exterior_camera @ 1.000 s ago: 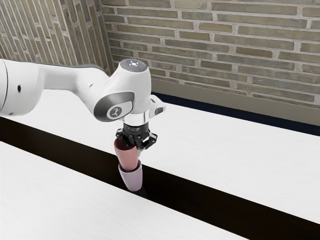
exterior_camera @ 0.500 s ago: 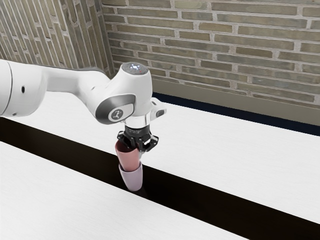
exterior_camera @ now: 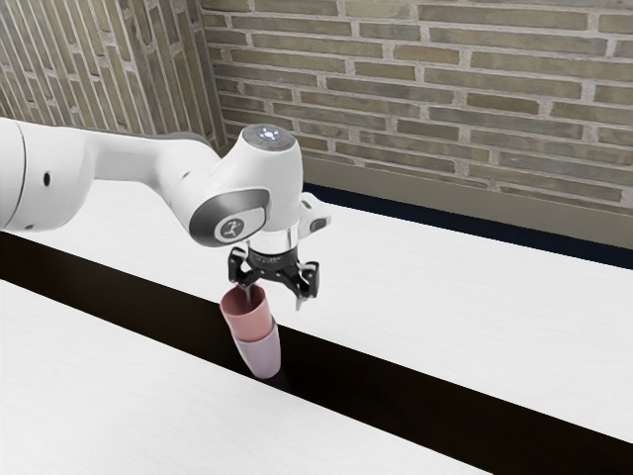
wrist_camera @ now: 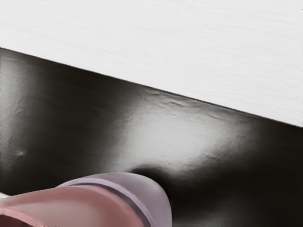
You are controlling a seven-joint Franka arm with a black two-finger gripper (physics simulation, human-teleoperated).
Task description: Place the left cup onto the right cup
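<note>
Where the dark strip (exterior_camera: 415, 396) runs across the white table (exterior_camera: 475, 297), the pink cup (exterior_camera: 247, 315) sits nested in the lavender cup (exterior_camera: 261, 354), mouth up and close to upright, its lower part hidden inside the other. About half of the pink cup stands clear above the lavender rim. The lavender cup stands on the strip, toward the near side of the table and in the exterior view's left half. Directly above the pair hangs the gripper (exterior_camera: 269, 292), pointing down, its fingers (exterior_camera: 301, 297) spread wide and clasping nothing. The finger on the exterior view's left is close over the pink rim; contact there cannot be told. The other finger hangs apart from both cups, on the exterior view's right. The white arm (exterior_camera: 129, 168) enters from the exterior view's left and bends down at the wrist over the stack. In the wrist view the pink cup (wrist_camera: 71, 208) lies just under the hand with the lavender cup's (wrist_camera: 151, 198) rim ringing it. Past them lie the glossy dark strip (wrist_camera: 142, 127) and then the white table (wrist_camera: 165, 42). A brick wall (exterior_camera: 445, 89) stands at the table's far side.
</note>
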